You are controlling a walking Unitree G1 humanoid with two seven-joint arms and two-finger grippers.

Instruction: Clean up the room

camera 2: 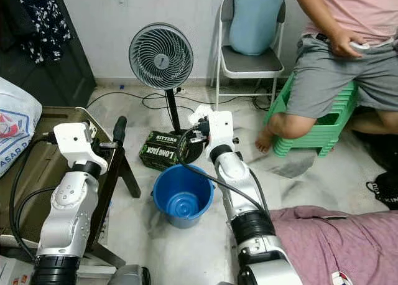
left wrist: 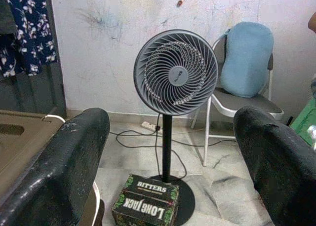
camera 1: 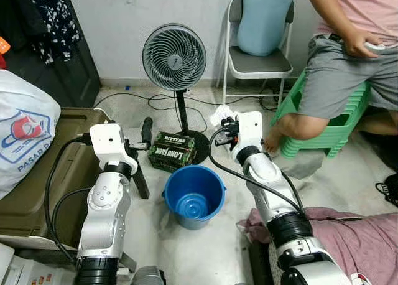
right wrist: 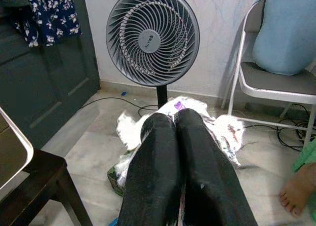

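Observation:
A blue bucket (camera 1: pixel 194 198) stands open on the floor between my two raised arms. My right gripper (right wrist: pixel 174 118) is shut on a crumpled white wrapper (right wrist: pixel 224 132), held above the floor behind the bucket, near the fan's base (camera 1: pixel 221 116). My left gripper (left wrist: pixel 170 122) is open, fingers wide apart with nothing between them, to the left of the bucket (camera 1: pixel 144 139). A dark green "Long Jack Bitters" box (camera 1: pixel 172 151) lies against the fan base just behind the bucket.
A standing fan (camera 1: pixel 174 56) and a folding chair (camera 1: pixel 258 61) with a blue cushion are by the back wall. A person (camera 1: pixel 348 67) sits on stacked green stools (camera 1: pixel 323 132) at right. An olive case (camera 1: pixel 37 185), a white bag (camera 1: pixel 22 132), and purple cloth (camera 1: pixel 373 235) lie nearby.

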